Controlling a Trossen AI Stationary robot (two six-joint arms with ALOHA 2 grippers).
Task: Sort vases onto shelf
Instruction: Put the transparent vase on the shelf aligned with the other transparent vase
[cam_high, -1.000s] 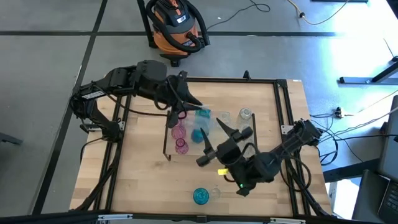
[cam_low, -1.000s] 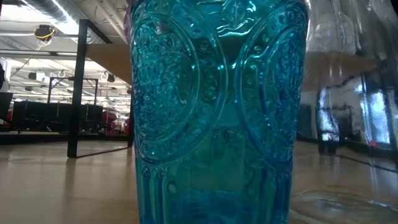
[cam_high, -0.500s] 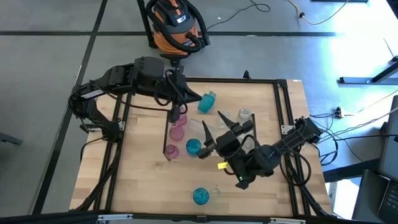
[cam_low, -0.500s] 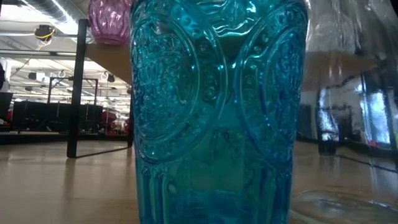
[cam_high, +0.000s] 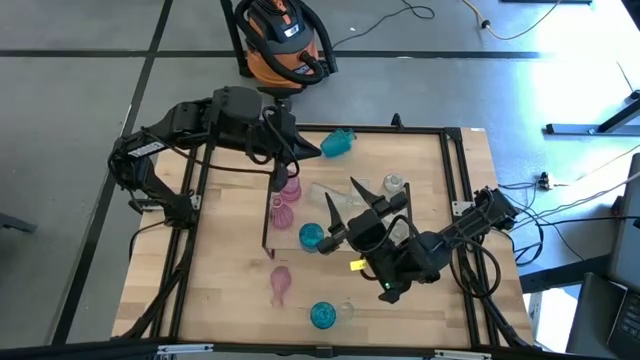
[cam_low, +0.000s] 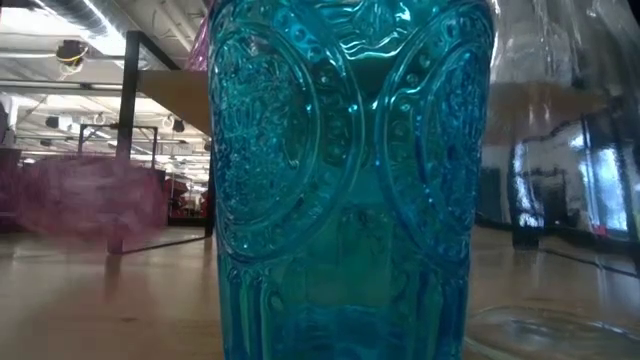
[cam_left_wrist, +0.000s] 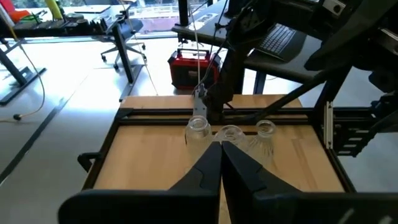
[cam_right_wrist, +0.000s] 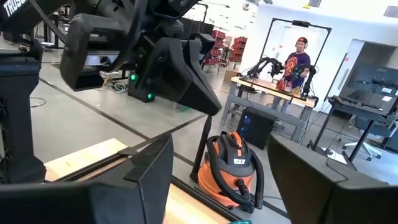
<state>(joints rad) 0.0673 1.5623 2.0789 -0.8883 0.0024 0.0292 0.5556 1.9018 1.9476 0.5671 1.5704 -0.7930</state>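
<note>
We see the left gripper (cam_high: 297, 150) pinched shut on nothing behind the shelf (cam_high: 268, 215), the right gripper (cam_high: 352, 200) spread wide beside it, and pink vases (cam_high: 288, 199) on the shelf.

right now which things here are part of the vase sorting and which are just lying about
Job:
- pink vases
- teal vases
- clear vases
- fallen pink vase
- shelf

Lying about:
- orange shop vacuum
- floor cables
</note>
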